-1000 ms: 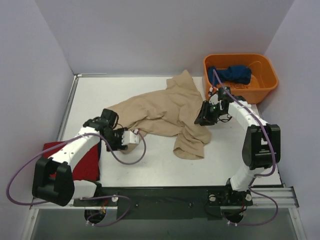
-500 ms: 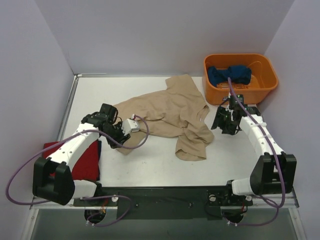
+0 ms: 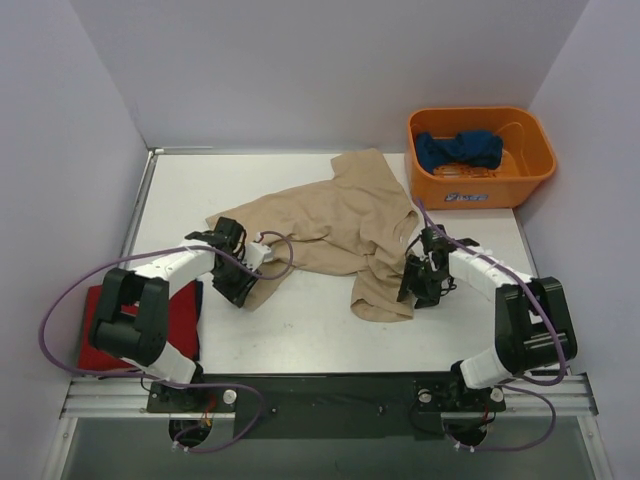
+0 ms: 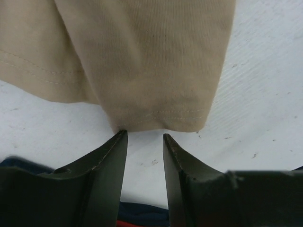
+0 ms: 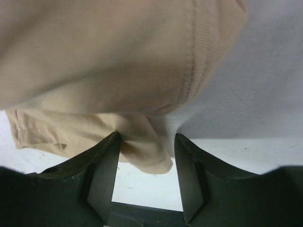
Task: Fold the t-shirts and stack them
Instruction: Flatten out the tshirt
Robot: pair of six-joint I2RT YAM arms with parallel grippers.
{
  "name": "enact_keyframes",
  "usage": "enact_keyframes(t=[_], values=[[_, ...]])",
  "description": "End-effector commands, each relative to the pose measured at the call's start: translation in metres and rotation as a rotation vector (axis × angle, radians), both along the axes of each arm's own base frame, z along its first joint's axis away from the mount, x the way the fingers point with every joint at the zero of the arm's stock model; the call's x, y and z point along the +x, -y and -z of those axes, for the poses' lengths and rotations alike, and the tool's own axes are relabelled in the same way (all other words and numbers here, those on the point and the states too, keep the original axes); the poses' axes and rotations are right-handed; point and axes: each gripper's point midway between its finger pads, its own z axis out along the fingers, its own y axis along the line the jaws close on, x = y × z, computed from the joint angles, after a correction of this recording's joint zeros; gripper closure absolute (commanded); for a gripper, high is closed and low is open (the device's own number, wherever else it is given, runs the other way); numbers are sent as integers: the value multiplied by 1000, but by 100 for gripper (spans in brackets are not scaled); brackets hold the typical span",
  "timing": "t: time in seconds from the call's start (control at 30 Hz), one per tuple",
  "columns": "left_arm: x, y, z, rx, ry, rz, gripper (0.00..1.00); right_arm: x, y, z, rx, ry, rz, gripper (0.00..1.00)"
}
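Observation:
The tan t-shirt (image 3: 330, 222) lies crumpled and spread across the middle of the table. My left gripper (image 3: 243, 287) is open at its near left hem; in the left wrist view the gripper (image 4: 144, 135) has its tips just short of the tan hem (image 4: 156, 118), with nothing between the jaws. My right gripper (image 3: 411, 291) is open at the shirt's near right fold; in the right wrist view the gripper (image 5: 147, 138) has a tan flap (image 5: 142, 151) loose between the jaws. The red t-shirt (image 3: 175, 325) lies folded at the near left. A dark blue t-shirt (image 3: 460, 150) lies in the bin.
The orange plastic bin (image 3: 520, 178) stands at the far right corner. A dark blue cloth edge (image 4: 142, 213) shows beside the red one (image 4: 128, 223) under my left gripper. Pale walls close in the table (image 3: 300, 320) on the left, back and right.
My right arm has swung from beside the bin down to the shirt's near right fold. My left gripper has turned and dropped to the shirt's near left hem.

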Motion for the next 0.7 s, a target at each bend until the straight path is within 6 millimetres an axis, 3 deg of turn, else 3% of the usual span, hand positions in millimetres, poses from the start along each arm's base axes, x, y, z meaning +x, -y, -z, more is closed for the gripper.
enact_keyframes(t=[0.0,0.17,0.23,0.43,0.57,0.67], values=[[15,1,8,11,72,-4,57,-5,-6,10,38,-26,39,66],[27,-2,10,18,109,-14,60,-2,-6,3,44,-12,21,93],[31,-5,4,4,98,-29,60,2,-2,-2,43,1,31,96],[43,3,-45,-228,52,-38,53,8,4,-13,36,27,25,100],[41,9,-38,-246,47,-26,51,11,4,-19,38,42,12,100],[32,8,-18,-179,15,1,51,13,4,-21,37,43,6,100]])
